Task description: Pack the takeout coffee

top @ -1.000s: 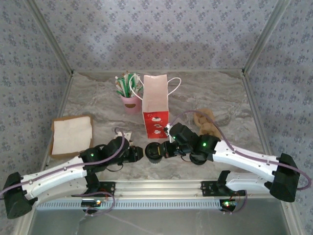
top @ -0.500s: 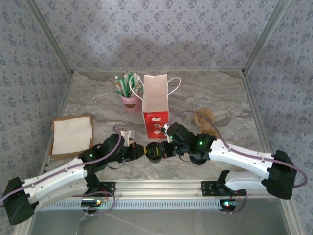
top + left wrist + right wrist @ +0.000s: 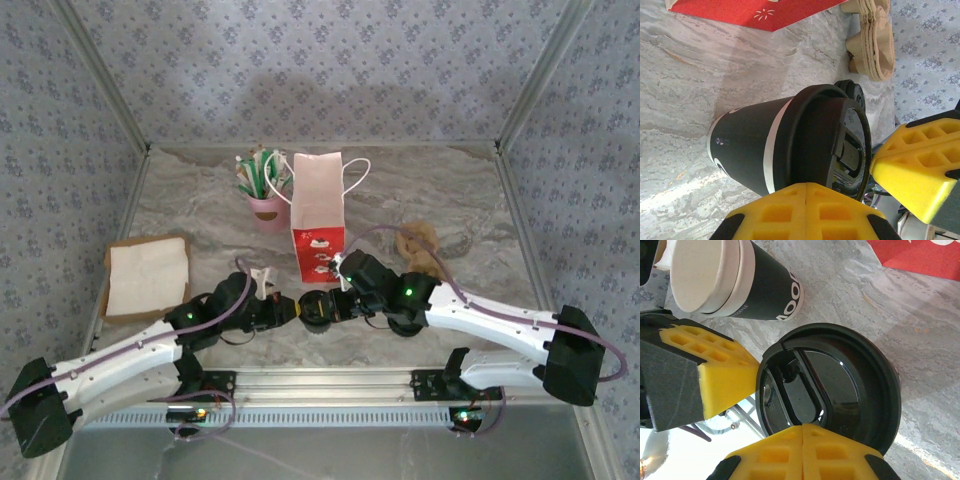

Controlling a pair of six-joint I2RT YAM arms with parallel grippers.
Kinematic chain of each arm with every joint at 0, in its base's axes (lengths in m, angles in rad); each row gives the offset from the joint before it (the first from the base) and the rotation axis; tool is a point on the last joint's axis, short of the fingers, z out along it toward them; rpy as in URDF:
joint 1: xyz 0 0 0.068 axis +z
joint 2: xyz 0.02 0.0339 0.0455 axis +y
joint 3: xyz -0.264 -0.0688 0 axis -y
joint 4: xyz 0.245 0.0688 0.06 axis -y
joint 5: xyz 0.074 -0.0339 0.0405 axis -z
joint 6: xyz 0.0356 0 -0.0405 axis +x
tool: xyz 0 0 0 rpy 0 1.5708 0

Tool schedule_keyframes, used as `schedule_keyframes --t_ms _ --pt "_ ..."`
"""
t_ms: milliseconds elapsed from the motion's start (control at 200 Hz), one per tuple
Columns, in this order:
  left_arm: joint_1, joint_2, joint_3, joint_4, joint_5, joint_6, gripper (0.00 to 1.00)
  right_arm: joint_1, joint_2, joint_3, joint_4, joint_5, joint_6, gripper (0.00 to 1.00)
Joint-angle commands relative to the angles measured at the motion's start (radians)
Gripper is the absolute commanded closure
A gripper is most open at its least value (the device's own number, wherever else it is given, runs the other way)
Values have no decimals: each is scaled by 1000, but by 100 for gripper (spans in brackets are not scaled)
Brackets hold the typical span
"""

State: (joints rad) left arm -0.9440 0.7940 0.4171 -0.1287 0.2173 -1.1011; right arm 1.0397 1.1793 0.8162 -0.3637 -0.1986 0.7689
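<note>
Cup [image 3: 747, 145], dark-walled under a black lid [image 3: 822, 135], stands on the table [image 3: 715, 65] in the left wrist view, where the left gripper [image 3: 805, 195] has its pads pressed together, empty, at the lid's rim. In the right wrist view the right gripper [image 3: 802, 437] is likewise closed on nothing at the lid's edge, with an open cup [image 3: 725, 275] beyond. From above, both grippers meet at the capped cup, just in front of the bag [image 3: 318, 225].
</note>
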Motion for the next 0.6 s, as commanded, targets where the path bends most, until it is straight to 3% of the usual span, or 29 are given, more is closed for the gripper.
schedule_keyframes --t_ms 0,595 --pt "4 17 -9 -9 2 2 100 4 3 18 5 -4 -14 91" --pt "5 147 14 -11 -1 17 100 -1 -25 -44 11 -1 8 91"
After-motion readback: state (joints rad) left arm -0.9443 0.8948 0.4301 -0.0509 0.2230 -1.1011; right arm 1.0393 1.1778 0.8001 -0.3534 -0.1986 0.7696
